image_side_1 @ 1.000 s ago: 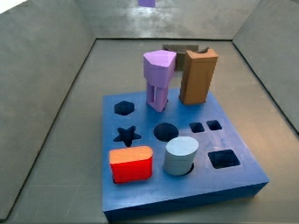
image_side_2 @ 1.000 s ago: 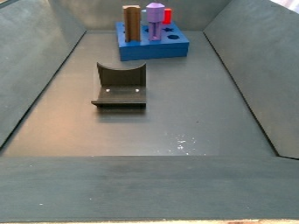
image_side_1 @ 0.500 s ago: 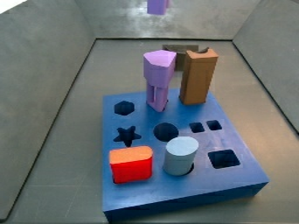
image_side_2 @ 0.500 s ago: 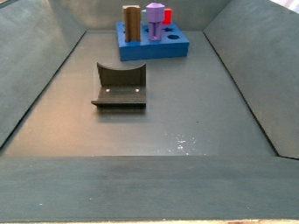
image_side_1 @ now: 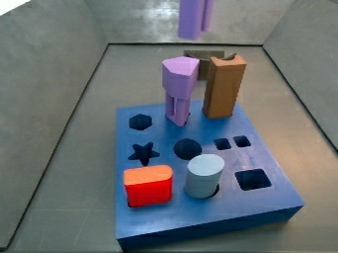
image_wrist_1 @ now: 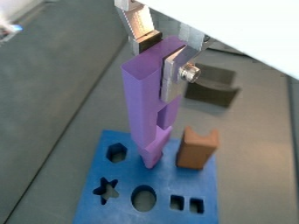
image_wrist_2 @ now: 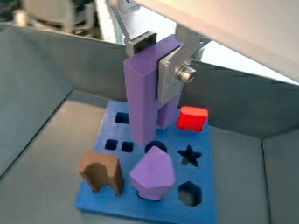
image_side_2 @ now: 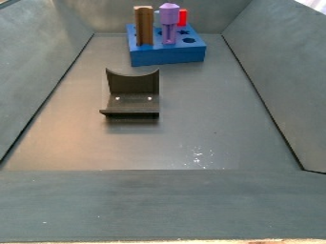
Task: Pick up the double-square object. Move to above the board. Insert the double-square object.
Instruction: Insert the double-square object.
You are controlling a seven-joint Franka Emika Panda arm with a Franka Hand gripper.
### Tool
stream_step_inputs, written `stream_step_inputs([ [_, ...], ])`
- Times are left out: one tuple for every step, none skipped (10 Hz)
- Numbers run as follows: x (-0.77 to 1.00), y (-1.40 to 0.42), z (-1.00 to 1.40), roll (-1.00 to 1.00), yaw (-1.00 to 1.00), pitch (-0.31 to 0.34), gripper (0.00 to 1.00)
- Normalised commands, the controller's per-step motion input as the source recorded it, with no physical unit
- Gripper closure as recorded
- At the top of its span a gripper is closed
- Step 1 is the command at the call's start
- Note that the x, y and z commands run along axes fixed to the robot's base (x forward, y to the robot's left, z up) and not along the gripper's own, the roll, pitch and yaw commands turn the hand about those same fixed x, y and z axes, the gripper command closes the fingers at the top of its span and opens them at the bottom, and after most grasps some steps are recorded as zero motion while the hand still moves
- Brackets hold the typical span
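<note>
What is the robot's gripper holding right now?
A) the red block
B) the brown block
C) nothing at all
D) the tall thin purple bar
D: in both wrist views the gripper is shut on the double-square object, hanging upright above the board, while the red block and brown block sit in the board.

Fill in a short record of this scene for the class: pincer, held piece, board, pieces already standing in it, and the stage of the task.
pincer: the pincer, above the board, shut on the double-square object
held piece: double-square object, upright, hanging over the board, not yet inserted
board: blue board on the floor; pair of small square holes open
standing in board: purple post, brown block, red block, grey cylinder
elsewhere: fixture on the floor, apart from the board
stage: carried above the board
</note>
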Motion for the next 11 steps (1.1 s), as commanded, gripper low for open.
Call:
stream_step_inputs([
  [0.27,-0.14,-0.30,0.09,-0.77,0.000,1.00],
  [0.21,-0.13,-0.32,0.10,-0.82,-0.009,1.00],
  [0.21,-0.13,-0.35,0.12,-0.83,-0.020,1.00],
  [0.21,-0.13,-0.36,0.13,-0.83,-0.029,1.00],
  [0.22,-0.13,-0.37,0.13,-0.83,-0.029,1.00],
  [0.24,-0.14,-0.37,0.13,-0.81,-0.031,1.00],
  [0.27,-0.14,-0.37,0.13,-0.79,-0.031,1.00],
  [0.27,-0.14,-0.37,0.13,-0.78,-0.037,1.00],
  [0.27,-0.14,-0.37,0.13,-0.79,-0.037,1.00],
  [0.27,-0.14,-0.37,0.13,-0.79,-0.040,1.00],
  [0.29,-0.15,-0.37,0.14,-0.77,-0.037,1.00],
])
